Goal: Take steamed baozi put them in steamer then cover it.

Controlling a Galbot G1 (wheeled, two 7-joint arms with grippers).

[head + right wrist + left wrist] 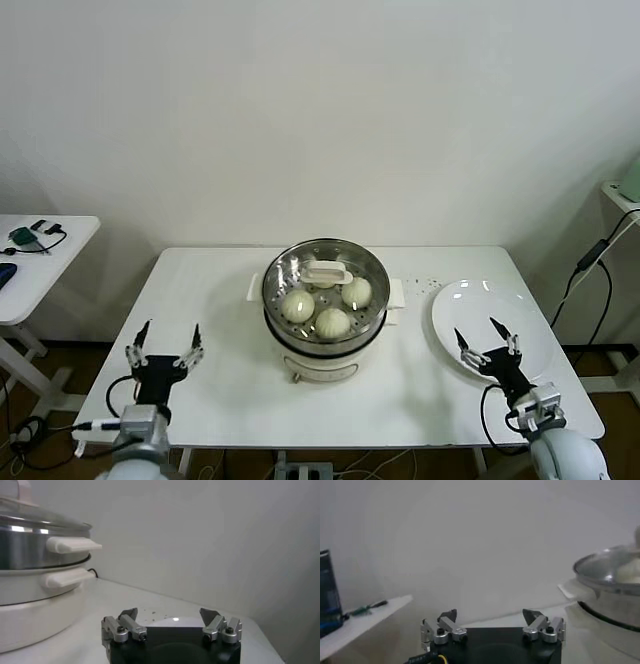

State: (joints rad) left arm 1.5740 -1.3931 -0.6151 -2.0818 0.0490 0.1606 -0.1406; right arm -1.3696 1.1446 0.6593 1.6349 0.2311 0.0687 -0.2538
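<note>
Both grippers are raised at the near edge of the white table (210, 300), one at each side of the steamer (325, 345). Left gripper (164, 343) hovers over the table's near left part with its fingers spread wide and nothing between them; its wrist view shows the same 2 fingertips (449, 616) standing well apart, with the steamer off to one side. Right gripper (487, 336) is just as wide open and empty, and it sits over the near edge of the flat white plate (530, 330) at the table's right.

At the table's middle stands the stainless-steel steamer on its white base, white side handles sticking out. Its clear glass cover (325, 285) with a white rectangular handle rests on top, closing the pot. Through the glass, 3 steamed baozi (332, 322) show plainly on the perforated tray; whether a 4th lies under the handle I cannot tell.

A second white table (40, 270) with small items stands apart at far left.
</note>
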